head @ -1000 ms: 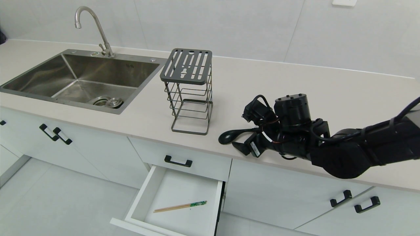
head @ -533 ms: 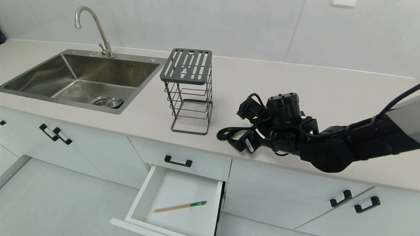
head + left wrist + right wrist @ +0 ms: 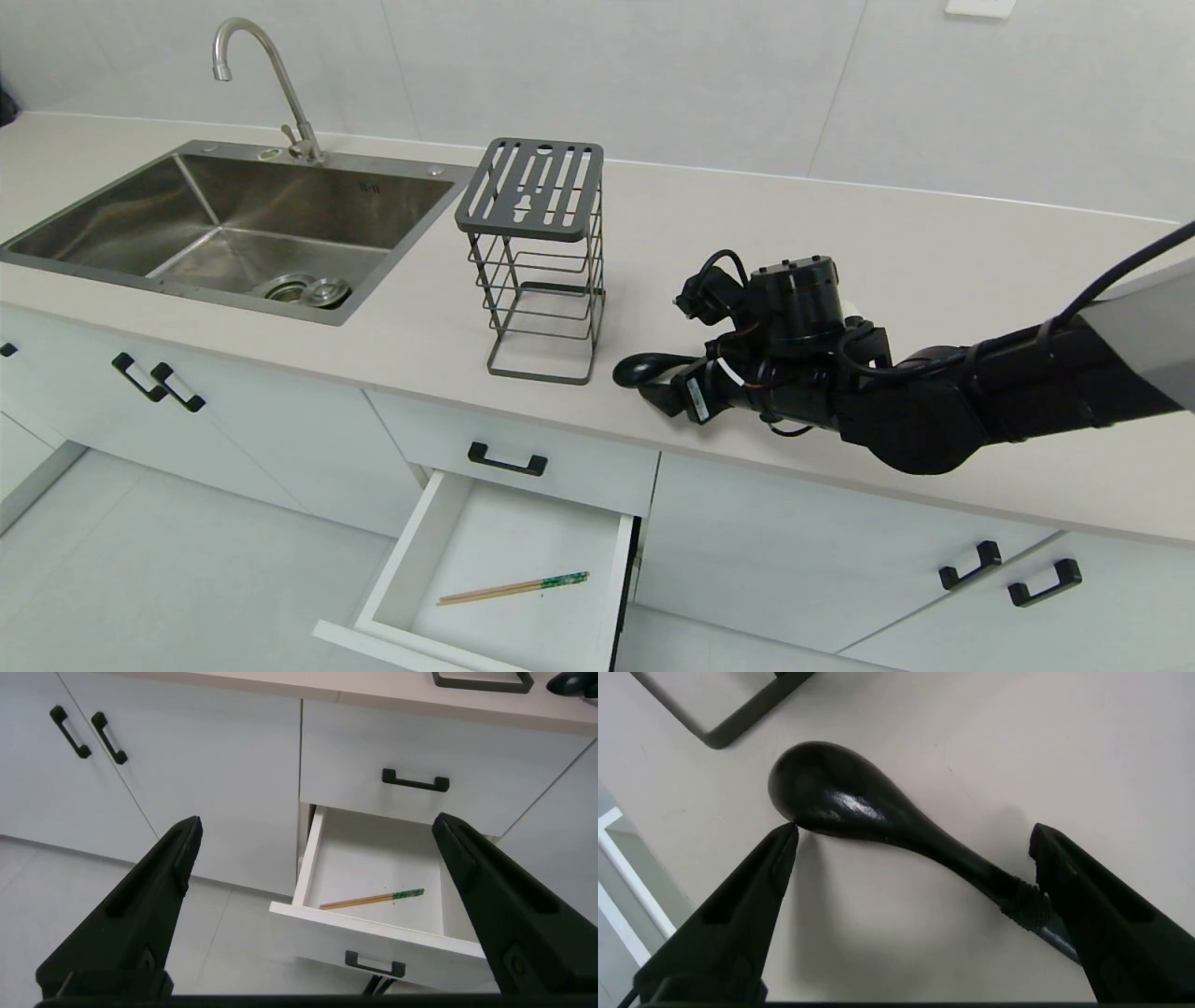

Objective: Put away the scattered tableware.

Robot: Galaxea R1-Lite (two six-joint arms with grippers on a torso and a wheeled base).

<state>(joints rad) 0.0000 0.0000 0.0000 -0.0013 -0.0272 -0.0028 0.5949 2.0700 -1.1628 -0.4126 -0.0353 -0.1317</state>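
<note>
The spoon [image 3: 850,812] is glossy black; the countertop [image 3: 840,233] smooth and matt.

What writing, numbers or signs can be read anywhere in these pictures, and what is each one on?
No text can be read here.
A small mark on the back wall of the sink: too small to read.
A white label on the right gripper: too small to read.
The chopsticks: green patterned ends, no letters to make out.
</note>
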